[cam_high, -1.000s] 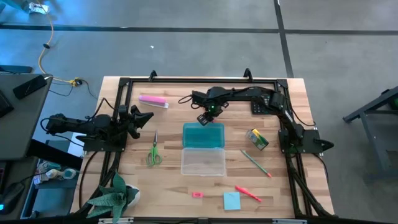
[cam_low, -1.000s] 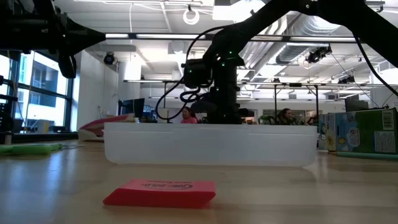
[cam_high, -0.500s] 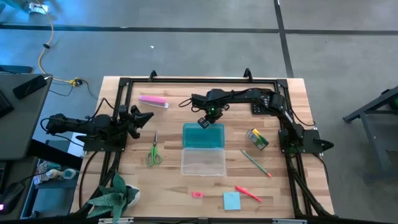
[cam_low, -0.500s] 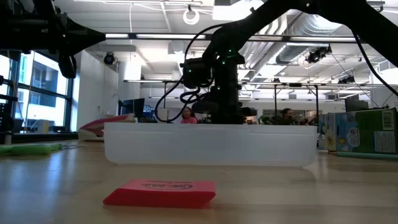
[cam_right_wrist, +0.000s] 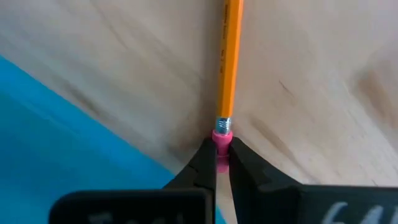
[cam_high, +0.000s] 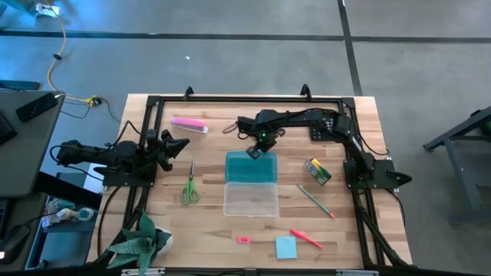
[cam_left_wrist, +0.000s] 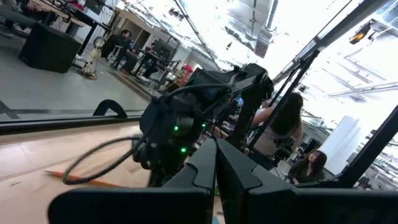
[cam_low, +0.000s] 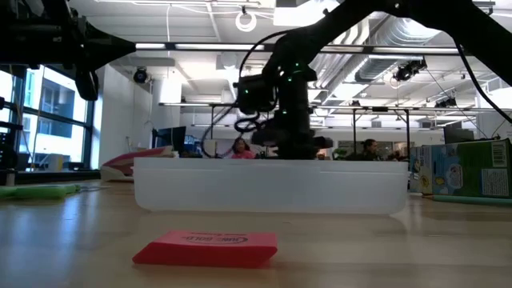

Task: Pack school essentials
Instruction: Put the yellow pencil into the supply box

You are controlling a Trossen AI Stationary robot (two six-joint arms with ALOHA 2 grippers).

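Observation:
The orange pencil lies over the wood just beyond the far edge of the open case's teal lid. My right gripper is shut on its pink eraser end. The pencil's shaft points toward the far left. My left gripper is shut, touches nothing, and waits at the table's left. On the table lie the green-handled scissors, green pencil, red pen, pink eraser, blue sticky pad and yellow-green box. My right gripper pinches the pencil's pink eraser end between its two fingertips. The fingers point nearly straight down and stand across the shaft. The pencil runs nearly level close to the wood; whether its tip rests there, I cannot tell.
The clear case tray sits near of the teal lid, mid-table. A black calculator lies under the right arm, a pink-and-white bar at the far left, a plant at the near-left corner. Black frame rails border the table.
My right gripper has shifted a little toward the table's right, and has now shut on the pencil's eraser end. The pencil has been drawn along with it.

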